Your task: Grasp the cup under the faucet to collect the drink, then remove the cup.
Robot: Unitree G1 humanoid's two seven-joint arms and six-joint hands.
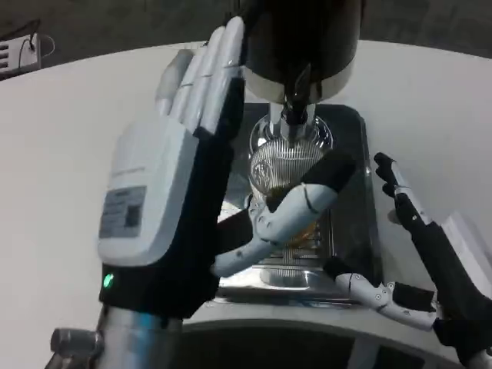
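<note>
A clear ribbed cup [286, 165] stands on the metal drip tray [350, 231] right under the faucet [296, 100] of a dark dispenser [307, 34]. Some amber drink shows low in the cup. My left hand [173, 192] fills the foreground and hovers open in front of the cup. Its thumb [296, 211] crosses the cup's front, and its fingers [211, 73] reach straight up along the cup's left side, beside the dispenser. The hand hides part of the cup's middle and lower front. My right hand [415, 261] hovers at the tray's right edge with fingers spread and nothing in them.
The dispenser and tray stand at the middle of a white round table [69, 131]. The white back of my right hand shows at the right edge. Open table surface stretches to the left and far right.
</note>
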